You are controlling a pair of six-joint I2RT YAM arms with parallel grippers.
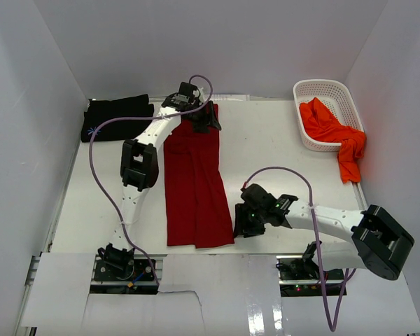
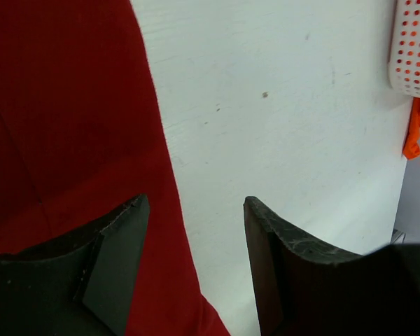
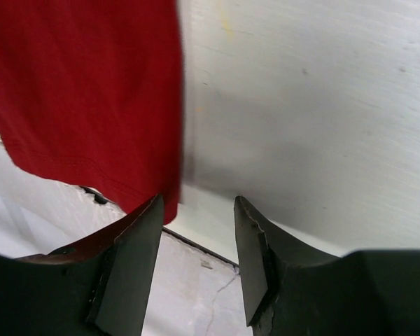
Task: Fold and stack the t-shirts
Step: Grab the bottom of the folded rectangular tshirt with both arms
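Note:
The dark red t-shirt (image 1: pixel 194 183) lies folded into a long narrow strip down the middle of the table. My left gripper (image 1: pixel 205 117) is open over its far right edge, the cloth (image 2: pixel 70 126) under the left finger. My right gripper (image 1: pixel 242 225) is open just right of the shirt's near right corner (image 3: pixel 91 91); nothing is between its fingers. The black t-shirt (image 1: pixel 116 117) lies folded at the far left. The orange-red t-shirt (image 1: pixel 334 134) hangs out of the white basket (image 1: pixel 323 89) at the far right.
The basket's corner (image 2: pixel 413 49) and orange cloth (image 2: pixel 414 129) show at the right of the left wrist view. The table's near edge (image 3: pixel 203 245) runs just below the shirt's hem. White walls enclose the table on three sides.

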